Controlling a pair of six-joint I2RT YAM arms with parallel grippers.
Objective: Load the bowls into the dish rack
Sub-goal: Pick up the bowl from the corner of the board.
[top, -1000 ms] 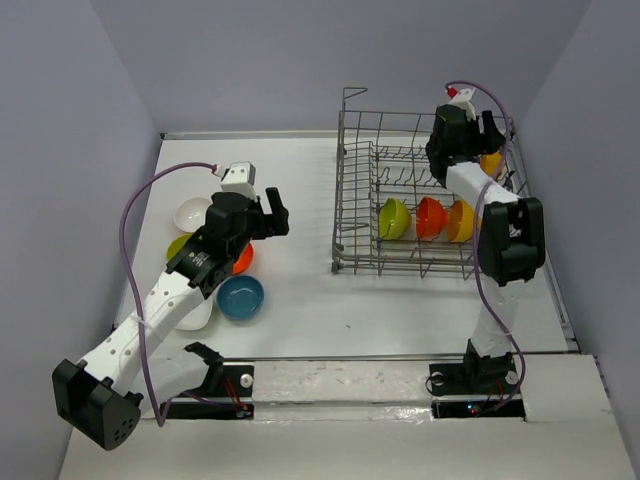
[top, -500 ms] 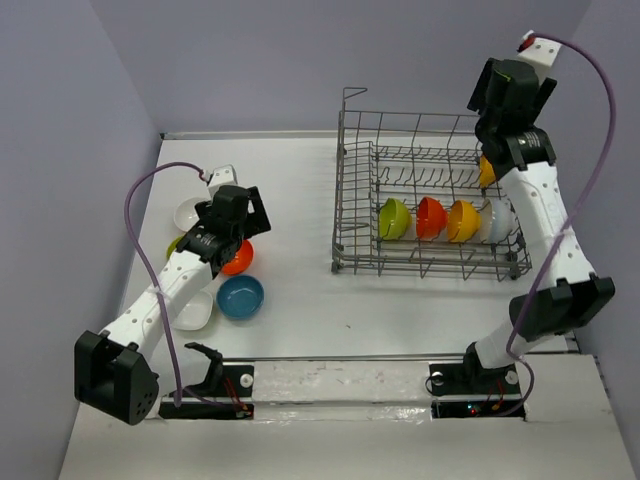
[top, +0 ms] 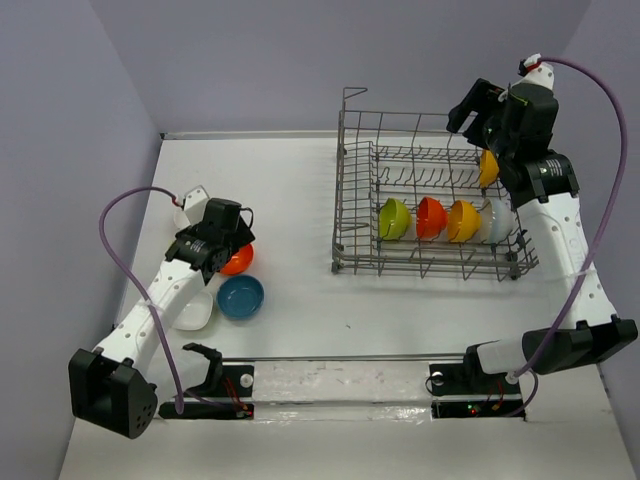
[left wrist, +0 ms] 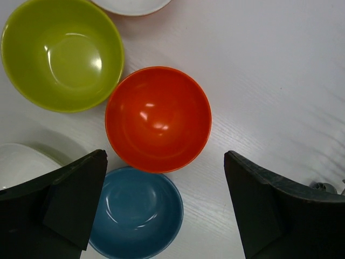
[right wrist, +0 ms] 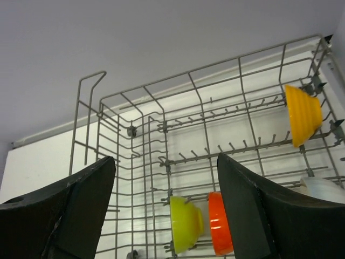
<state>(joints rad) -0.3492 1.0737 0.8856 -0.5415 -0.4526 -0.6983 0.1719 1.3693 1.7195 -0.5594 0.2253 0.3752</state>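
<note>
Since a second ago the right arm has risen out of the dish rack [top: 345, 190], so the right gripper [top: 472, 108] now hangs above the rack's far right corner, fingers spread with nothing between them. The yellow bowl [top: 488, 168] it was beside stands on edge in the back row. Over the same second the left arm has drawn back toward the left wall and tipped downward. The left gripper [left wrist: 164, 156] now looks down at a slant on the red bowl [left wrist: 158, 118], released wide, one finger showing to each side of the bowl and no contact visible. Around that red bowl on the table [top: 300, 190] sit a lime bowl [left wrist: 62, 54] and a blue bowl [left wrist: 137, 213], both just beside it. A square white bowl [top: 193, 312] lies beyond the blue one, and the rim of a round white bowl [left wrist: 132, 4] shows past the lime one. The rack's front row holds four bowls on edge, from left to right a second lime bowl [top: 394, 218], a second red bowl [top: 430, 217], an orange bowl [top: 461, 220] and a white bowl [top: 495, 222]. The table is white, with pale lavender-grey walls [top: 250, 60] on three sides. A white strip along its near edge carries both arm bases. A purple cable [top: 120, 215] loops from the left wrist, and another loops from the right.
</note>
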